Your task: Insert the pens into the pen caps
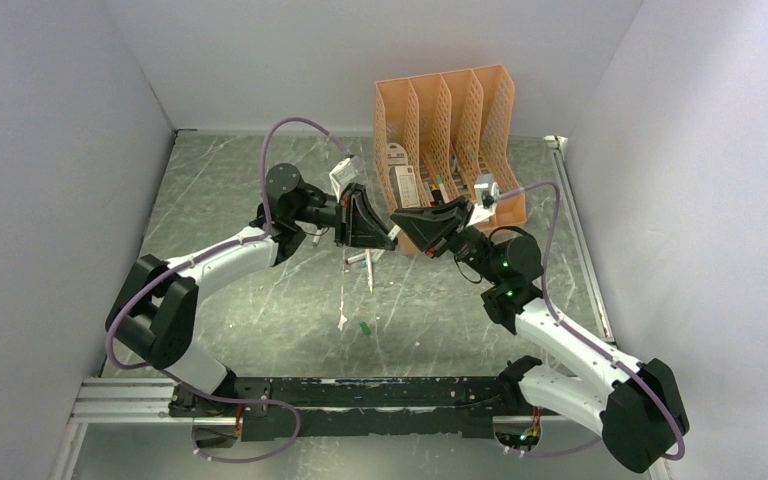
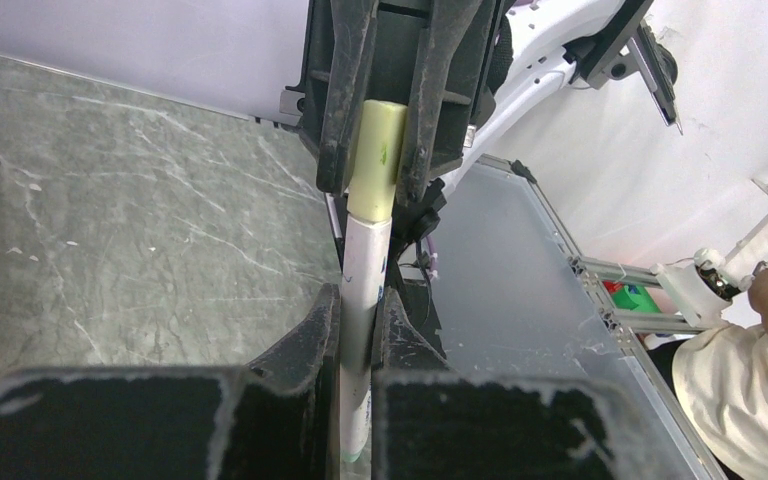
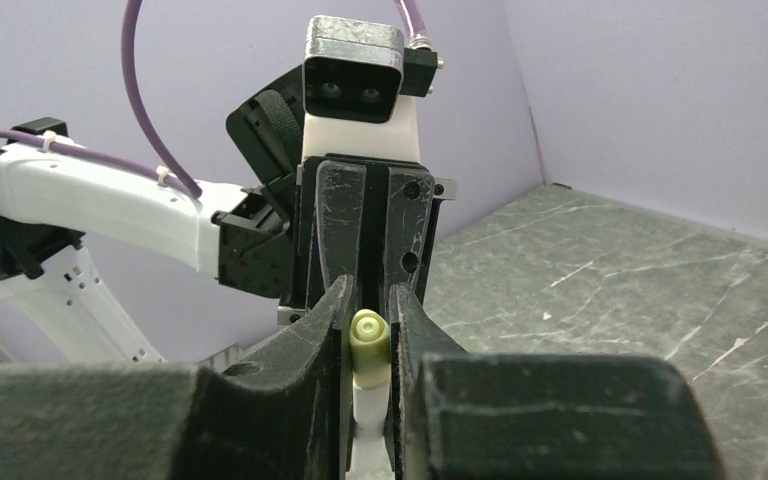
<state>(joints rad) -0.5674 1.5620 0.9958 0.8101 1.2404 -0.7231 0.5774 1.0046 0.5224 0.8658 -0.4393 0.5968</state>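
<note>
Pen (image 2: 365,260) clamped in left gripper (image 2: 358,305); yellow cap (image 2: 378,150) at its 12 o'clock end, clamped in right gripper (image 3: 370,300).

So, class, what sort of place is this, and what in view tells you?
Probably a robotics lab cell: left arm and right arm fixed along an aluminium rail, white screens boxing in the table, a person beside it.

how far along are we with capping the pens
Done: no finished pen clearly visible. In hand: left gripper shut on a white pen, right gripper shut on a pale green cap that sits over the pen's end; whether fully seated is unclear. Left: loose pens and a green cap on the table.
</note>
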